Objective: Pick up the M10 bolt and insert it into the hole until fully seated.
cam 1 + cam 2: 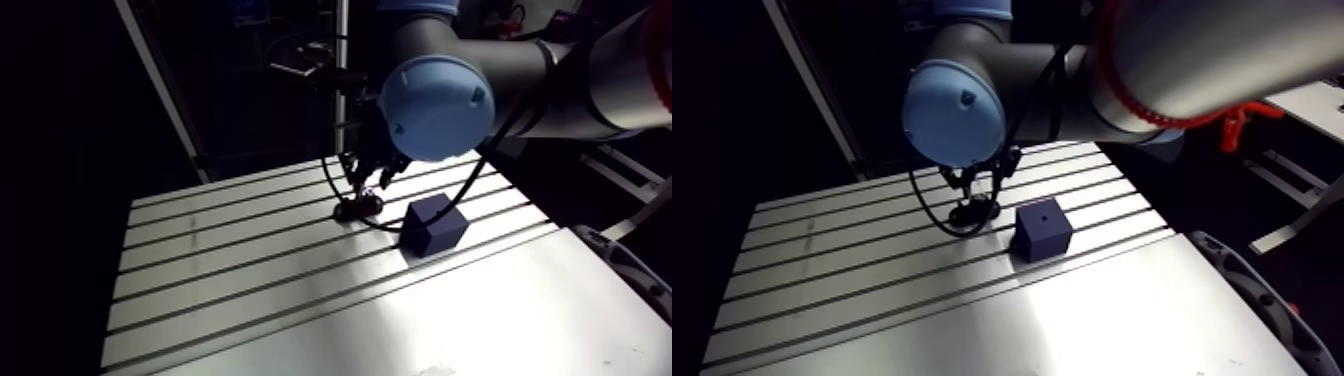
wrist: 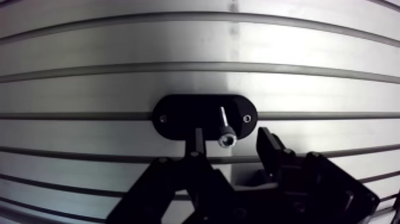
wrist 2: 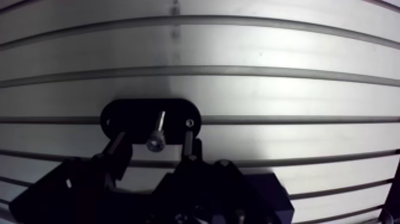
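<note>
Wrist view: the gripper is low over the slotted table, with its fingers spread, one on each side of the M10 bolt. Neither pad touches the bolt yet, and you can see a gap on both sides of the head.

The bolt stands in a black oval holder that lies across one of the table slots. Its socket head faces up toward the camera and its shank runs down into the holder. The holder appears to be there to present the bolt upright, so that you can grip it by the head end and leave the shank free for insertion.

In the arm view, note the dark blue block just beside the holder, apart from it and on the same table. The hole is in the block's top face. It opens upward, so the bolt can probably be moved across without being turned over.

Treat this moment as the pre-grasp step:
1. Confirm that the bolt head sits midway between the pads.
2. Close evenly. An off-centre closure would likely push the bolt sideways in its holder.
3. Lift straight up until the shank clears the holder, then move across to the block.
</note>
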